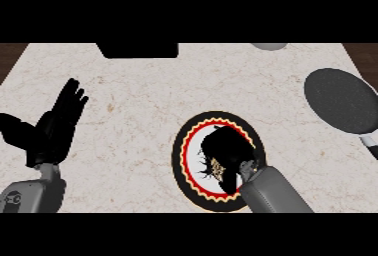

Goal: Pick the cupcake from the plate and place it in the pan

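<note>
Head view: my right hand [225,150] is down over the plate [189,134].
Its fingers curl around the cupcake [215,167], mostly hidden beneath it. Pan [341,104] sits well off, up-right of it; left hand [57,126] rests open.

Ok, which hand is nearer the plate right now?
The right hand. It sits directly over the plate, fingers curled down at its middle. The left hand rests open, fingers up, well off to the plate's left over bare counter.
</note>
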### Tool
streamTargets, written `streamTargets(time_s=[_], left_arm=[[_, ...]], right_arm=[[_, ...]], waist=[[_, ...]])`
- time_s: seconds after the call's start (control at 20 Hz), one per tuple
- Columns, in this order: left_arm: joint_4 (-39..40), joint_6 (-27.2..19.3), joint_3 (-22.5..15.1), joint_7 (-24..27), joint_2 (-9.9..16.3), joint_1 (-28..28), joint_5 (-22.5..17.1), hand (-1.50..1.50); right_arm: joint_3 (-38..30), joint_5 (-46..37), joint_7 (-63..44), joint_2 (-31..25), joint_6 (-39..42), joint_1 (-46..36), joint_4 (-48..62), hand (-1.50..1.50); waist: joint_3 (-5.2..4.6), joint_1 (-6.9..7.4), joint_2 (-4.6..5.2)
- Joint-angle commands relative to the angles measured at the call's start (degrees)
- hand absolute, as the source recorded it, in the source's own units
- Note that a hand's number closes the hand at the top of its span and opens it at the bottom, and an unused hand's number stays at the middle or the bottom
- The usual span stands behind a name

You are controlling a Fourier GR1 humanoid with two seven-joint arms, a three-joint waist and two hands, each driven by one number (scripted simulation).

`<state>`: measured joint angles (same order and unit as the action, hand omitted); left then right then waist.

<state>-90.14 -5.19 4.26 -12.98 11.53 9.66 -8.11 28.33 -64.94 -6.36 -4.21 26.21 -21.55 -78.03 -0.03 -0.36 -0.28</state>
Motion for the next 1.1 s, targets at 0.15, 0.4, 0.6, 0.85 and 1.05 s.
streamTargets(time_s=[0.15,0.4,0.6,0.85,1.05], left_arm=[[-0.19,0.64,1.24,-0.56,0.92,-0.18,-0.68,0.0],[-0.31,-1.02,-0.06,-0.81,-0.46,0.24,0.99,0.0],[-1.77,-0.35,-0.25,0.16,-0.87,-2.11,0.62,0.0],[0.31,1.88,1.89,0.34,0.21,-0.61,-1.18,0.0],[-0.65,2.21,1.16,0.82,-0.02,-1.1,0.01,0.0]], right_arm=[[-12.61,2.05,-6.4,-6.19,-4.46,7.78,-10.97,1.5],[-14.84,-2.1,-6.64,-12.55,-6.87,5.71,-25.44,1.5],[-15.52,-3.22,-11.73,-12.04,-3.69,6.03,-39.38,1.5],[-25.74,3.09,-11.98,-13.39,4.03,1.59,-42.31,1.5],[-32.56,6.56,-11.35,-13.81,3.72,0.51,-41.04,1.5]], waist=[[0.02,-1.15,-0.03],[0.0,-1.12,-0.22],[-0.03,-0.86,-0.32],[0.0,0.19,0.24],[0.01,0.3,0.28]])
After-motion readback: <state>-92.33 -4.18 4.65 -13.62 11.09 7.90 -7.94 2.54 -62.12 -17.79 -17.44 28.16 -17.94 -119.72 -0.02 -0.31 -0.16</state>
